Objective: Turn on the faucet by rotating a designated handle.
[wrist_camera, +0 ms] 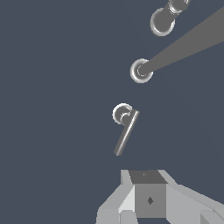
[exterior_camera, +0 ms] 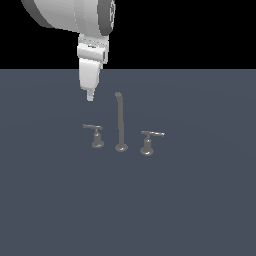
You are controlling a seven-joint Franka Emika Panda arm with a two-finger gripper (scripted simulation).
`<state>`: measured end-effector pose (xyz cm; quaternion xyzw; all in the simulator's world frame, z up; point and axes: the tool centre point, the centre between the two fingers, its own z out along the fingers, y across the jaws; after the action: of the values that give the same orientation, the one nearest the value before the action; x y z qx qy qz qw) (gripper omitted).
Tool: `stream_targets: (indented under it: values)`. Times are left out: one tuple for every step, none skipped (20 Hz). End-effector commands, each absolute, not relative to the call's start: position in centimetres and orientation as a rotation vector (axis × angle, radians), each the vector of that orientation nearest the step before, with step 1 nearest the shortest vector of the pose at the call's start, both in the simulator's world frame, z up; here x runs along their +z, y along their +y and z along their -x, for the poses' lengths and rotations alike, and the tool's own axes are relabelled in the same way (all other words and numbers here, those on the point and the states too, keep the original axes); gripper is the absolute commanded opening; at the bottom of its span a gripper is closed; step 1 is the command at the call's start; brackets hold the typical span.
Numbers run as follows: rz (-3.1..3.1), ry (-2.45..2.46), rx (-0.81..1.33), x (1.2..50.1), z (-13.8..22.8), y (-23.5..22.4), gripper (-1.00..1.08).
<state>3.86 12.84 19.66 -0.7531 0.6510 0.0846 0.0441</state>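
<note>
Closest to the wrist camera is the end effector (wrist_camera: pixel 148 197), seen as pale grey blocks with a darker square face between them; its fingertips appear drawn together with no visible gap, and nothing is held between them. In the exterior view the end effector (exterior_camera: pixel 90 96) hangs from the white arm (exterior_camera: pixel 70 15) with its narrow tip pointing down, stopping above the desk (exterior_camera: pixel 200 200) and clear of every piece of the faucet (exterior_camera: pixel 120 125). It sits above and slightly behind the handle (exterior_camera: pixel 95 135), which is the lever on the exterior view's left: a thin bar lying level on top of a short flared post, duller grey than its counterpart. In the wrist view that same handle (wrist_camera: pixel 125 127) lies just ahead of the fingertips, its round base showing beneath one end of the bar and the bar itself running toward the end effector at a slant. Between the two levers stands the spout (exterior_camera: pixel 120 122), tall, thin and upright with a small bent tip, its round foot resting on the dark blue-grey desk. On the exterior view's right is the other lever handle (exterior_camera: pixel 149 142), a little larger with brighter highlights, its bar pointing toward that side. The three pieces stand in a row, apart from one another, each on its own base.
</note>
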Motion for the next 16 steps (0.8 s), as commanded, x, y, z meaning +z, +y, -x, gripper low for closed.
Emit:
stream_targets:
  values:
    - [2.245, 2.085, 0.229, 17.7, -4.6, 13.1, -1.00]
    - [2.222, 2.122, 0.216, 16.9, -4.9, 13.2, -1.00]
    - [2.199, 2.158, 0.201, 16.2, -5.2, 13.3, -1.00]
    - [2.176, 2.192, 0.186, 15.4, -5.4, 13.4, -1.00]
    - [2.153, 2.224, 0.170, 14.7, -5.6, 13.4, -1.00]
    - [2.132, 2.254, 0.155, 14.1, -5.9, 13.5, -1.00]
    - [2.112, 2.281, 0.140, 13.5, -6.1, 13.6, -1.00]
    - [2.092, 2.306, 0.125, 12.9, -6.2, 13.6, -1.00]
    - [2.074, 2.329, 0.110, 12.4, -6.4, 13.6, -1.00]
    - [2.056, 2.350, 0.096, 11.9, -6.6, 13.7, -1.00]
    - [2.040, 2.368, 0.083, 11.4, -6.7, 13.7, -1.00]
    - [2.025, 2.385, 0.071, 11.0, -6.8, 13.8, -1.00]
    - [2.011, 2.400, 0.059, 10.7, -7.0, 13.8, -1.00]
    - [1.999, 2.414, 0.048, 10.3, -7.1, 13.8, -1.00]
    - [1.987, 2.426, 0.038, 10.0, -7.1, 13.8, -1.00]
    - [1.977, 2.436, 0.029, 9.8, -7.2, 13.8, -1.00]
